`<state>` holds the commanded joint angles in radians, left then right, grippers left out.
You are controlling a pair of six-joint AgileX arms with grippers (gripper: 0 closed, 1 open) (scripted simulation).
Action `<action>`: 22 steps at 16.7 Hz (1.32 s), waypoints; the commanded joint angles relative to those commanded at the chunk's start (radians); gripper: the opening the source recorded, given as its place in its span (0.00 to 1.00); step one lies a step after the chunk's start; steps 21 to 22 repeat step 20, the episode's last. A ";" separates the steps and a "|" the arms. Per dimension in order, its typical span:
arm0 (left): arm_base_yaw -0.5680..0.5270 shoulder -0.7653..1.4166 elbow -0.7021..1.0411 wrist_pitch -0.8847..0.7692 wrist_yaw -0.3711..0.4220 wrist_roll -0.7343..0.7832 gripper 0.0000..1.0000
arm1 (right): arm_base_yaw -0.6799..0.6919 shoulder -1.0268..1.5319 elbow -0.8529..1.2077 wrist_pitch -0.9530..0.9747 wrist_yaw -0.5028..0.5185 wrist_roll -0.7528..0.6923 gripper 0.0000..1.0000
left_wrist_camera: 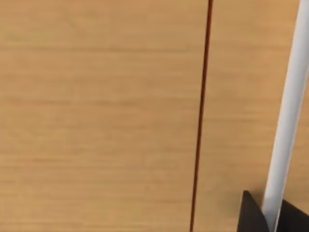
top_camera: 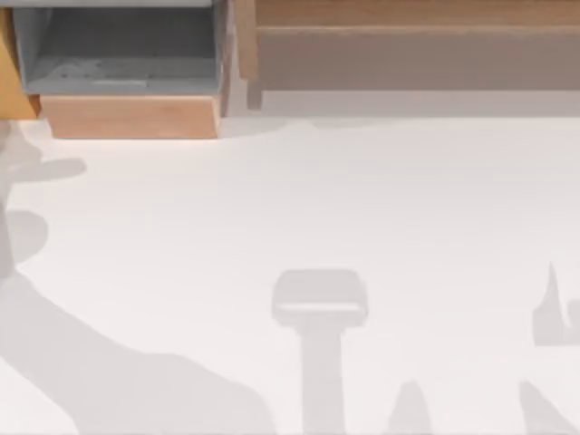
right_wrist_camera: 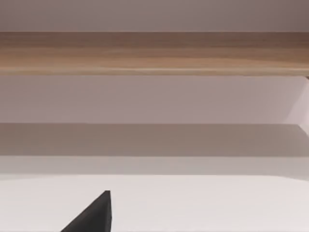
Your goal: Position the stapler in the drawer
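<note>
From above, the drawer (top_camera: 127, 68) stands pulled open at the far left corner of the white worktop (top_camera: 299, 199), its grey floor and walls bare to the eye and its light tan front panel (top_camera: 131, 116) facing the near side. Just to the right of the drawer, along the same far edge, runs the long brown wooden shelf unit (top_camera: 408, 45). Grey shadows of the arms lie across the worktop nearer than the drawer, on the left and along the near edge. I can't pick out the stapler anywhere on the worktop or on the drawer floor, so I cannot tell where it is.

The left wrist camera sits tight against a light wooden panel (left_wrist_camera: 96, 116) with a thin dark red seam (left_wrist_camera: 200, 116) running down it. A white bar (left_wrist_camera: 287, 116) crosses beside it, and two dark fingertips (left_wrist_camera: 251, 215) of the left tool (left_wrist_camera: 273, 217) flank the bar's end; whether they clamp it I cannot tell.

The right wrist camera faces the shelf unit (right_wrist_camera: 154, 50) across bare worktop (right_wrist_camera: 203, 203), with one dark fingertip (right_wrist_camera: 94, 215) of the right tool poking in. How wide that tool stands I cannot tell.
</note>
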<state>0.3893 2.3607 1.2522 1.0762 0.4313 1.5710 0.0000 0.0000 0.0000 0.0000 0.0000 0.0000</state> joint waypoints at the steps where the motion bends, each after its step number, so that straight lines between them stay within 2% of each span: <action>1: 0.000 0.000 0.000 0.000 0.000 0.000 0.00 | 0.000 0.000 0.000 0.000 0.000 0.000 1.00; 14: 0.000 0.000 0.000 0.000 0.000 0.000 0.98 | 0.000 0.000 0.000 0.000 0.000 0.000 1.00; 22: 0.000 0.000 0.000 0.000 0.000 0.000 1.00 | 0.000 0.000 0.000 0.000 0.000 0.000 1.00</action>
